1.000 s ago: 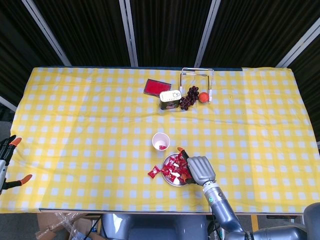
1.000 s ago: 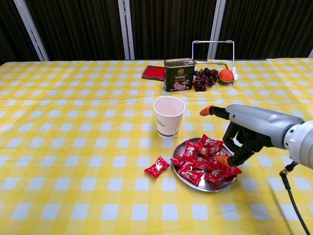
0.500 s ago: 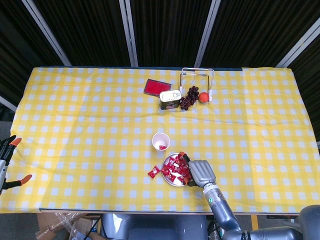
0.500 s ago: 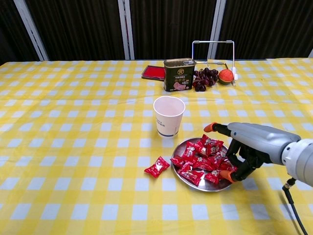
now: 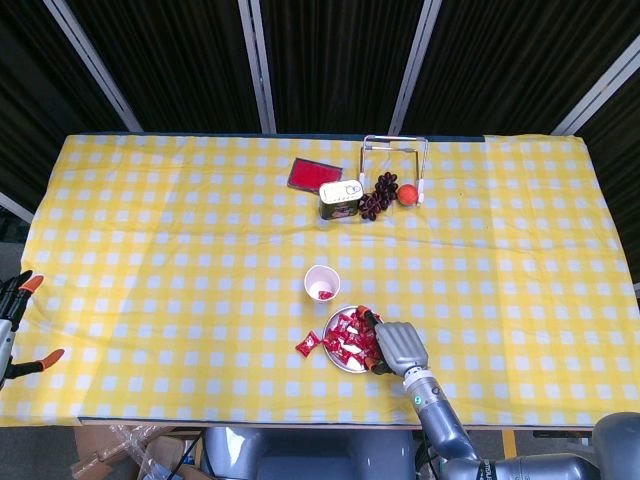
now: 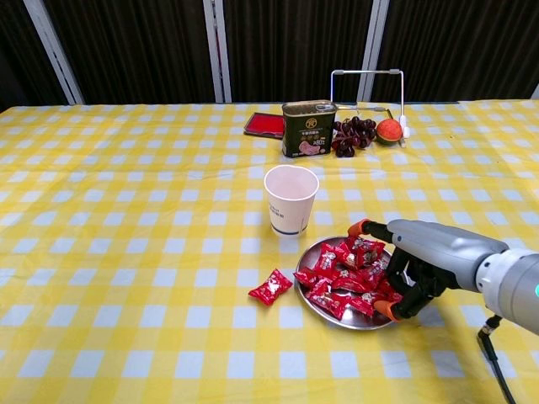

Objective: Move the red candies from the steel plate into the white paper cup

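A: Where is your right hand (image 6: 421, 263) against the steel plate (image 6: 330, 313)?

B: It lies over the plate's right half, fingers curled down into the red candies (image 6: 341, 273). The orange fingertips (image 6: 385, 310) touch the pile at the plate's near right rim, and another orange tip pokes out at the far rim. Whether you have a candy between them I cannot tell; the palm covers that part in both views.

A: And the other hand?

B: Your left hand shows only in the head view. Its two orange-tipped fingers (image 5: 20, 325) sit at the surface's left edge, cut off by the frame, far left of the plate.

A: How do the candies look?

B: Shiny red wrappers with small white prints, heaped loosely. One stray candy (image 6: 271, 287) lies on the yellow checked surface (image 6: 126, 252) just left of the plate, apart from its rim.

A: The white paper cup (image 6: 291, 199)?

B: Upright, just behind the plate's left side. From the head view you can see something red at its bottom.

A: Anything else?

B: Well behind the plate stand a tin can (image 6: 308, 128), dark grapes (image 6: 353, 134), an orange fruit (image 6: 388, 130), a wire stand (image 6: 367, 93) and a flat red case (image 6: 264, 124).
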Available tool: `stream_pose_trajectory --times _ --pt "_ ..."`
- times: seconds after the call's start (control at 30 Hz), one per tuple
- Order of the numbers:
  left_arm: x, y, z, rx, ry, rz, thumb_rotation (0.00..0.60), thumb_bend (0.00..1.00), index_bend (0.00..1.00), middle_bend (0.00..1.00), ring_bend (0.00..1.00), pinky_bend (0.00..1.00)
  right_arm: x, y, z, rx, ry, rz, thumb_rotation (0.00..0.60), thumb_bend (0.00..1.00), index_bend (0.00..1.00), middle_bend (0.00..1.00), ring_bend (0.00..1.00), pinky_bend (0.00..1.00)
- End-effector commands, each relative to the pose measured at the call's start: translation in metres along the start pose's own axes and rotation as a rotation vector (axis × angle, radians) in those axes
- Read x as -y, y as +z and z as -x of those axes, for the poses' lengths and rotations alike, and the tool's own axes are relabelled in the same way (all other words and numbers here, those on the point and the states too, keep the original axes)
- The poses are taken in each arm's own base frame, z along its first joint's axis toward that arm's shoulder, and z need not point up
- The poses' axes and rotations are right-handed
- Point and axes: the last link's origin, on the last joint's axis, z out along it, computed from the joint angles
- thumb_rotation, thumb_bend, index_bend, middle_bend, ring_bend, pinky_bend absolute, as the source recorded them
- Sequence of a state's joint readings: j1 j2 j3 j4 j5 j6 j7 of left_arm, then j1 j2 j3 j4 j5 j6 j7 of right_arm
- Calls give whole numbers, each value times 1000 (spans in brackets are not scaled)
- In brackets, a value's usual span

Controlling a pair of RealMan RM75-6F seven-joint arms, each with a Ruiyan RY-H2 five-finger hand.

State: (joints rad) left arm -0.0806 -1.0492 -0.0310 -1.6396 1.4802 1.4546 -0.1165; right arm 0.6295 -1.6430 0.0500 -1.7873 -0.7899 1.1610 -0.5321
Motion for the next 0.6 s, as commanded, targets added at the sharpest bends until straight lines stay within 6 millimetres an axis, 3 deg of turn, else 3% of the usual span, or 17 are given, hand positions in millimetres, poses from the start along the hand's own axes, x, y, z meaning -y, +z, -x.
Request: stream_pose_trajectory --times 0.03,0.17,0.43,0.6 --pt "0 0 0 1 0 -1 600 25 0 0 0 0 0 2 1 1 -4 3 600 399 79 824 966 1000" --pt "0 0 0 1 0 0 600 25 0 0 0 0 -1 3 2 9 -7 8 600 399 106 824 966 1000" --pt "0 0 0 2 -1 -1 600 25 0 0 0 0 0 2 6 17 3 5 600 398 284 824 966 1000" --pt "0 0 0 3 0 -1 600 25 0 0 0 0 1 3 6 16 10 3 600 399 324 824 966 1000"
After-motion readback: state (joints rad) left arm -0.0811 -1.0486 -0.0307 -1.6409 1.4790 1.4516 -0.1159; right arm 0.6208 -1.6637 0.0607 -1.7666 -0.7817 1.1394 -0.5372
